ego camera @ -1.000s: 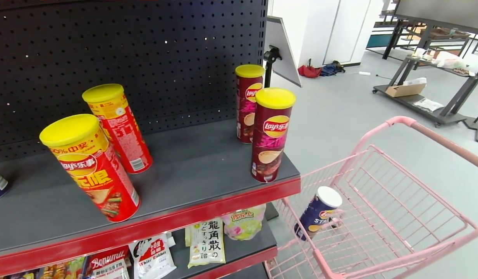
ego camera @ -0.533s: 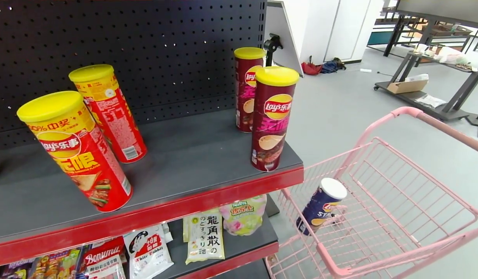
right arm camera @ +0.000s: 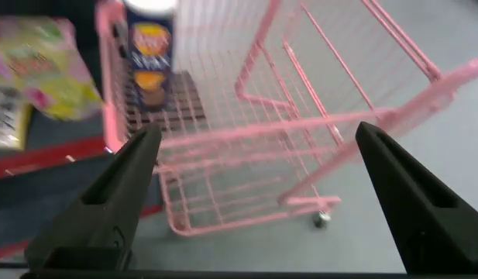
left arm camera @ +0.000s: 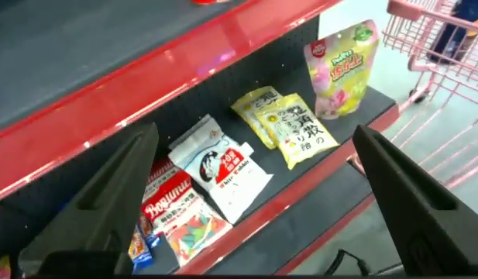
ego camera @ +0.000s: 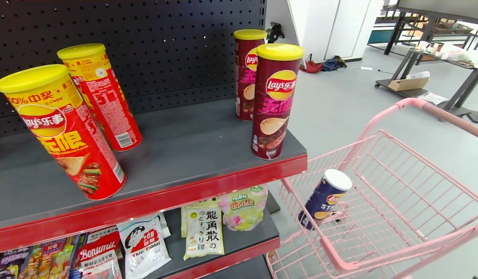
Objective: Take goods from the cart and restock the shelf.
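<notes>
A dark blue chip can (ego camera: 326, 197) with a white lid leans in the near-left corner of the pink cart (ego camera: 411, 103). The grey shelf (ego camera: 184, 143) with a red front edge holds two red cans (ego camera: 61, 131) at its left and two maroon cans (ego camera: 275, 100) at its right end. My right gripper (right arm camera: 258, 133) hangs open above the cart's rim (right arm camera: 300, 124), with the blue can (right arm camera: 149, 54) beyond it. My left gripper (left arm camera: 254, 136) is open in front of the lower shelf, with nothing between its fingers.
Snack bags lie on the lower shelf: a yellow one (left arm camera: 293, 128), a white one (left arm camera: 219, 167) and a pink-green one (left arm camera: 343, 70). A black pegboard (ego camera: 165, 46) backs the shelf. The shelf's middle is bare. Wheeled racks (ego camera: 436, 85) stand across the grey floor.
The whole head picture has shifted: shelf cans slid up and left in view, so the camera moved. The cans and the cart keep their places.
</notes>
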Robot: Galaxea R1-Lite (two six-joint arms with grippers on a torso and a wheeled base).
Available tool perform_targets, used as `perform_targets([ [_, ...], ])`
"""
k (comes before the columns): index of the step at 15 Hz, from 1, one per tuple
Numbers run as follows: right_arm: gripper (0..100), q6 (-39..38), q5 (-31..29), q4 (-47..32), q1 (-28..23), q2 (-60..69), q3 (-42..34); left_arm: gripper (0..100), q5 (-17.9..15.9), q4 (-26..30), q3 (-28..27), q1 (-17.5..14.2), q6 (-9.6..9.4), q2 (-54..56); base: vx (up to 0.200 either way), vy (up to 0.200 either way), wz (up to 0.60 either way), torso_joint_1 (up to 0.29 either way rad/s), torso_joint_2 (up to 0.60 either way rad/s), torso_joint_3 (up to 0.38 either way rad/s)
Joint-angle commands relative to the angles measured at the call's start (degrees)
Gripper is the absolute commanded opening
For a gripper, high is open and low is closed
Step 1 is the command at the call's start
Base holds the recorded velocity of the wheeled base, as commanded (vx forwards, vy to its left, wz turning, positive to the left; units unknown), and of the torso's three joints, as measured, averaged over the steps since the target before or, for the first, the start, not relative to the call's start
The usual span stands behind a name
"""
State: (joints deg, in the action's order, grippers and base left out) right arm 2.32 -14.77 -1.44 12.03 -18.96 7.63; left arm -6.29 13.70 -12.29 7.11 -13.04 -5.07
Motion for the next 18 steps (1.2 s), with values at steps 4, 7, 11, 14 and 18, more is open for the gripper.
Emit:
perform_targets([
  [4,100,-8.12,4.67,28.42,4.58,-44.76,9.77,100,-1.18,-1.13,2.53,0.01,5.75,-0.11,0.000,0.000,0.00,0.000,0.00,0.000],
  [7,100,-12.16,4.84,45.21,6.16,-64.19,9.51,100,-0.74,-1.13,2.53,0.01,5.84,-0.11,0.000,0.000,0.00,0.000,0.00,0.000],
  [11,100,-12.34,9.77,52.50,6.07,-76.67,10.83,100,-0.13,-0.69,2.88,0.01,5.84,-0.11,0.000,0.000,0.00,0.000,0.00,0.000],
  [14,100,-12.95,9.77,52.68,4.93,-80.54,13.55,100,0.31,-0.69,2.88,0.01,5.84,-0.11,0.000,0.000,0.00,0.000,0.00,0.000],
  [18,100,-13.13,9.85,53.38,3.52,-84.05,14.43,100,0.31,-0.43,3.15,0.01,5.66,-0.11,0.000,0.000,0.00,0.000,0.00,0.000],
])
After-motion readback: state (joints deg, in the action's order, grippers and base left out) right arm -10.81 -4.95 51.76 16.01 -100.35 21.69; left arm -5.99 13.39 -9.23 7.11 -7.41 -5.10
